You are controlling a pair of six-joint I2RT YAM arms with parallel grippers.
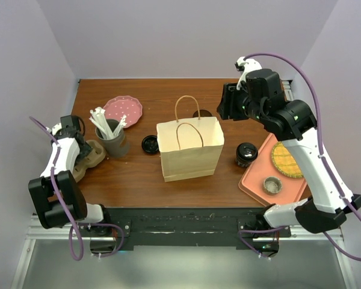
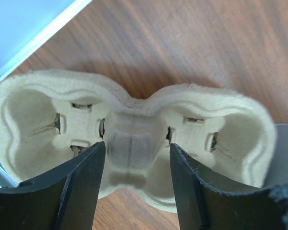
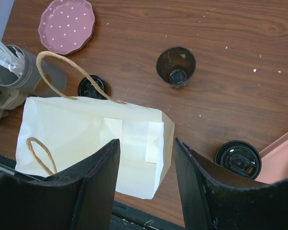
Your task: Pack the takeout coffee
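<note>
1. Right gripper: I find it raised over the far side of the table, behind the right rear corner of the bag. Jaws stand part open and hold nothing. In the right wrist view the bag's white paper shows in the gap between the fingers.

2. Coffee: upright on the table with its lid on, between the bag and the tray and just beside the tray's edge. It sits on the near side of the right gripper, well apart from it and below it. The right wrist view puts it outside the jaws, beyond the right-hand finger, untouched.

3. Left gripper: low at the left edge, over the carrier. Jaws are apart, astride the carrier's middle ridge. I cannot tell whether the fingers touch it.

4. Surface: dark brown wood table.
- An open cup, dark and without a lid, stands behind the bag.
- A loose black lid lies just left of the bag.
- A grey cup of white utensils stands left of that.
- A pink dotted plate lies beyond the grey cup.
- The tray carries a round waffle and a small bowl.

5. Room: plain pale lilac walls close in the table at the back and on both sides.
</note>
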